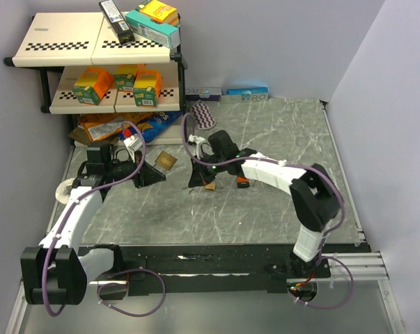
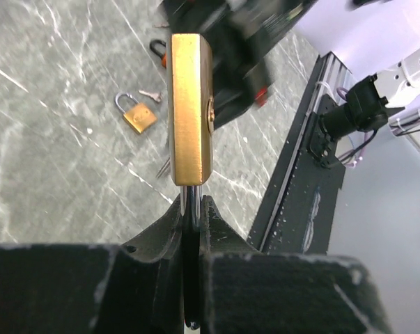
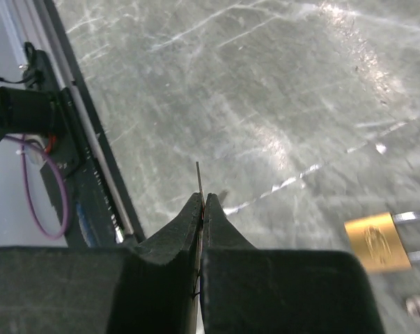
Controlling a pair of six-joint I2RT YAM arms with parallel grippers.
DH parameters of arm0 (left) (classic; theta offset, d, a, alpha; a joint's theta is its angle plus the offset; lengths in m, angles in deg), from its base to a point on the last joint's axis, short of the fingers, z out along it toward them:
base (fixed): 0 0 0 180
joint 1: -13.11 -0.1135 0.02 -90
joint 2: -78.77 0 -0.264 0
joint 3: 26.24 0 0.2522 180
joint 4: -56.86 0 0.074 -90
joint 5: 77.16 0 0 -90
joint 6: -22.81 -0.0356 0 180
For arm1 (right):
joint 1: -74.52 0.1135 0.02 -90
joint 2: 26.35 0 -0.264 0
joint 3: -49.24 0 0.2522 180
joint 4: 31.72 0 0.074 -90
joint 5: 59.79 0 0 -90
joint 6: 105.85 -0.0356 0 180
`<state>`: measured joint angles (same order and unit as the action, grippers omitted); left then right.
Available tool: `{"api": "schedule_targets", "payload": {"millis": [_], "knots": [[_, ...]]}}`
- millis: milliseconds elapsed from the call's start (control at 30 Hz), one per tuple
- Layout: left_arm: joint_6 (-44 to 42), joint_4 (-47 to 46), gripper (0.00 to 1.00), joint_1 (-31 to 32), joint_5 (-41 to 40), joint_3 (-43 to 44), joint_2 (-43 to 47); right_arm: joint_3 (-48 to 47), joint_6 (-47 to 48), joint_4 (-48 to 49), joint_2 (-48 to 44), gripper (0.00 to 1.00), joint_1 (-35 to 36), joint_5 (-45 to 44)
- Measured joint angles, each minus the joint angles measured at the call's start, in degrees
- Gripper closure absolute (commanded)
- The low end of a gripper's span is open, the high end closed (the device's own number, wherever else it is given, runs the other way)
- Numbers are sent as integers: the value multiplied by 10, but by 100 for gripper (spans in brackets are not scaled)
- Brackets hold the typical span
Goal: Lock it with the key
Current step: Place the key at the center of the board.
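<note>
Left gripper (image 2: 191, 200) clenched on shackle of padlock (image 2: 189, 111); body raised, long axis pointing outward; right gripper (image 3: 201, 200) pinches key (image 3: 198, 177), near on padlock's right; judged unaligned.

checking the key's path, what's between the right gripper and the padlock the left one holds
Nothing: the top external view shows only bare table between padlock and right gripper with its key.

Grey marble-veined table (image 1: 265, 216); pale lavender walls (image 1: 279, 42). Back left, three-tier cream shelf (image 1: 56, 38), checkered trim, loaded with snack boxes (image 1: 95, 83).
</note>
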<state>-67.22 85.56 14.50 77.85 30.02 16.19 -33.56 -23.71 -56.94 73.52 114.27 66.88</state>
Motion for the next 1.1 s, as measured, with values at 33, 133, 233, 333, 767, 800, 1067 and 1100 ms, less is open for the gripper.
{"api": "schedule_targets", "payload": {"millis": [33, 133, 233, 333, 767, 800, 1067, 1100], "knots": [[3, -7, 99, -1, 0, -1, 3, -2, -5, 12, 14, 100, 3, 0], [0, -8, 99, -1, 0, -1, 12, -11, -16, 24, 61, 100, 4, -1], [-11, -2, 99, -1, 0, -1, 14, -12, -17, 28, 90, 100, 4, -7], [-13, -1, 99, -1, 0, -1, 14, -12, -17, 29, 106, 100, 4, -12], [-10, -5, 99, -1, 1, -18, 19, -40, 2, 33, 145, 100, -28, -31], [-10, -5, 99, -1, 1, -19, 19, -43, 5, 33, 147, 100, -30, -30], [-9, -4, 99, -1, 1, -20, 19, -60, 27, 29, 148, 42, -37, -25], [-11, -2, 99, -1, 1, -20, 19, -60, 31, 29, 148, 39, -37, -22]]}}
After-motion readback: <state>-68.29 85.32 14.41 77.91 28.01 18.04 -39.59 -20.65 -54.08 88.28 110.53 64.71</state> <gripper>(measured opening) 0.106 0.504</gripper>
